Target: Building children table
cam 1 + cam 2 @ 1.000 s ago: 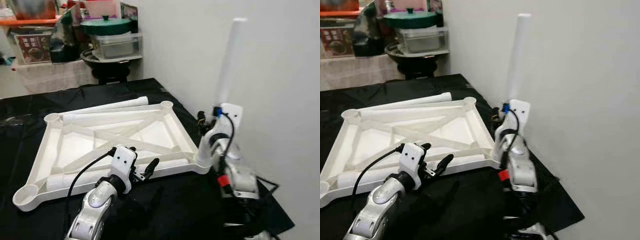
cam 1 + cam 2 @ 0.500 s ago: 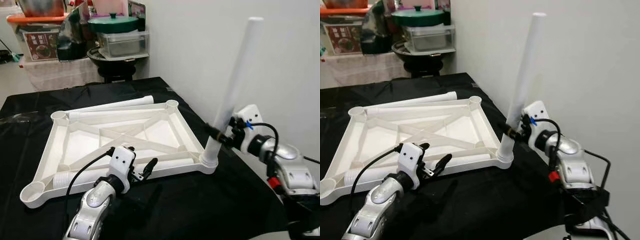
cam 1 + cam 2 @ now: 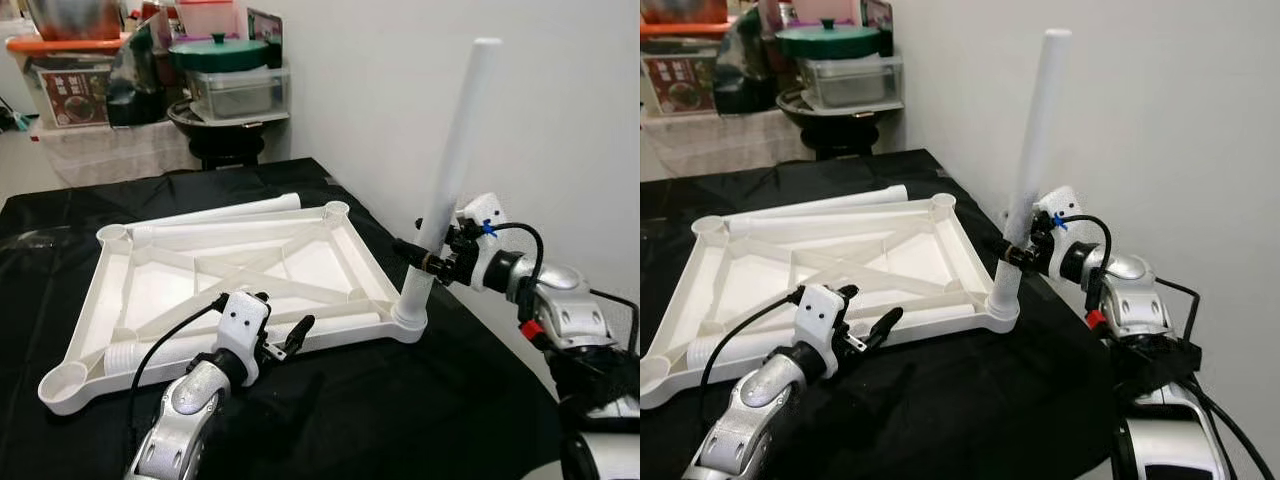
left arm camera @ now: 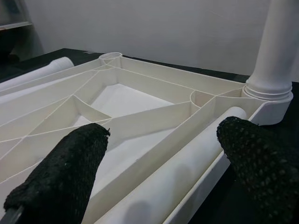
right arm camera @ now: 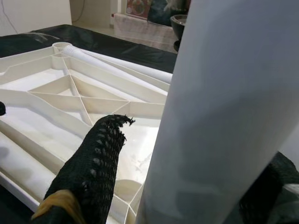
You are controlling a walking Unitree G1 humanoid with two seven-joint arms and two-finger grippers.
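The white ribbed tabletop [image 3: 362, 252] lies upside down on a black cloth. A long white table leg [image 3: 455, 150] stands in its near right corner socket [image 3: 410, 318], leaning slightly right. My right gripper [image 3: 430, 256] is open around that leg low down; in the right wrist view the leg [image 5: 219, 116] sits against one black finger [image 5: 98, 158]. My left gripper [image 4: 163, 135] hovers open at the tabletop's front edge, over a loose leg [image 4: 187, 158] lying inside the rim. Another loose leg [image 3: 220, 214] lies along the far edge.
A white wall [image 3: 400, 100] runs close along the right side. At the back stands a cluttered shelf with a green-lidded pot [image 3: 215, 52] and a clear box [image 3: 235, 92]. Bare black cloth [image 3: 380, 420] stretches in front of the tabletop.
My right arm has swung out to the right while staying at the leg, which tilted and now stands straighter in the socket. The left gripper has stayed put. The camera shifted a little.
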